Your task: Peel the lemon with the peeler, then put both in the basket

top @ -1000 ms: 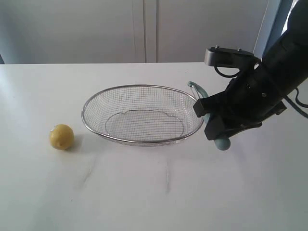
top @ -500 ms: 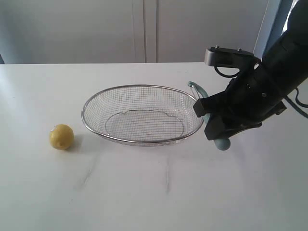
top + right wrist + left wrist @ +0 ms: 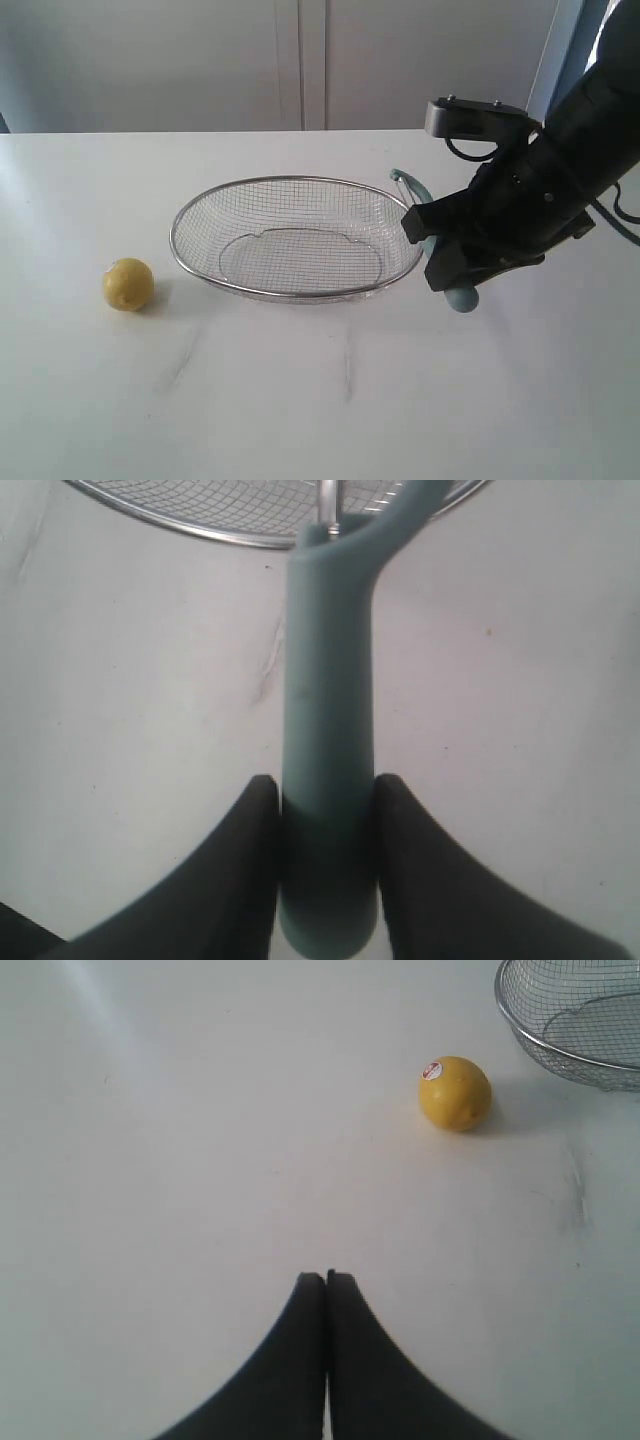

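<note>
Left pincer (image 3: pixel 326 1278): dark, smooth, tapered fingers are seen pressed flat together with nothing between them. It is held over the bare white table (image 3: pixel 200 1160).
Lemon (image 3: pixel 128 284): small, round and yellow, with finely dimpled skin. It is found on the table ahead of the left pincer's tips, well apart from them, and beyond the basket from the right pincer.
Basket (image 3: pixel 300 180): a wide, shallow oval of silver wire mesh with a thick, bright metal rim. It is placed between the lemon and the right pincer, its near rim just ahead of that pincer.
Peeler (image 3: pixel 330 680): a thick, matte, pale teal handle with a rounded butt, forked towards a metal head. The head is pointed away from the right pincer, at the basket rim; contact cannot be told.
Right pincer (image 3: pixel 440 262): black and closed on the peeler handle near its butt, one finger on each side.
Change: none is noted against the earlier exterior views.
Label: a small red-and-white sticker (image 3: pixel 432 1071) is seen on the lemon; its writing cannot be read.
</note>
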Controlling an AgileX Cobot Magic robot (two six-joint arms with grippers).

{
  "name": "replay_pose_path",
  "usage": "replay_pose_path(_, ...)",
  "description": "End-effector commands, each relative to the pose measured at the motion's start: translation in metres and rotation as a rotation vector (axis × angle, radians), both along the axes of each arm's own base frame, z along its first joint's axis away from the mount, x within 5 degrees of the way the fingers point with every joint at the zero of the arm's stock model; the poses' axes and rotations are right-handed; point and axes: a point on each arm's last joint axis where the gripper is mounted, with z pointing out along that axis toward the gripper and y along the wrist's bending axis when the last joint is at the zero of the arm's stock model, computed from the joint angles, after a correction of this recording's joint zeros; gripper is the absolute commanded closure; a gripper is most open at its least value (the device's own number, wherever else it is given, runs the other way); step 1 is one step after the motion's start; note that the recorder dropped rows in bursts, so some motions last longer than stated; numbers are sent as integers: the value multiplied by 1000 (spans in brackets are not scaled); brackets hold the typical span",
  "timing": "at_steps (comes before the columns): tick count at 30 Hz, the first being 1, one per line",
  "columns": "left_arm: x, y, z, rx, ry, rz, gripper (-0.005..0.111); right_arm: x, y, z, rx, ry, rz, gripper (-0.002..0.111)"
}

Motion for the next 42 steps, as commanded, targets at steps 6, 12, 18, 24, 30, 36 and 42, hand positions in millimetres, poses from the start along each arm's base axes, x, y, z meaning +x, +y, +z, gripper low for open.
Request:
replay_pose_path(6, -2, -3, 1, -103, 20, 29, 107, -1, -3, 2, 6, -8, -8, 108)
replay_pose_path(12, -5, -3, -3, -127, 83, 48, 107, -1, -3, 2, 6, -8, -8, 108)
replay_pose_path(18, -6, -2, -4, -125, 99, 54, 107, -1, -3, 2, 6, -8, -8, 108)
replay_pose_path(24, -5, -2, -4, -120, 96, 56, 107, -1, -3, 2, 6, -8, -8, 108)
replay_pose_path(30, -5, -2, -4, -116, 93, 54, 107, -1, -3, 2, 6, -8, -8, 108)
replay_pose_path(36, -5, -2, -4, -117, 90, 54, 107, -1, -3, 2, 6, -8, -8, 108)
replay_pose_path(42, -5, -2, -4, -117, 90, 54, 107, -1, -3, 2, 7, -10, -9, 108)
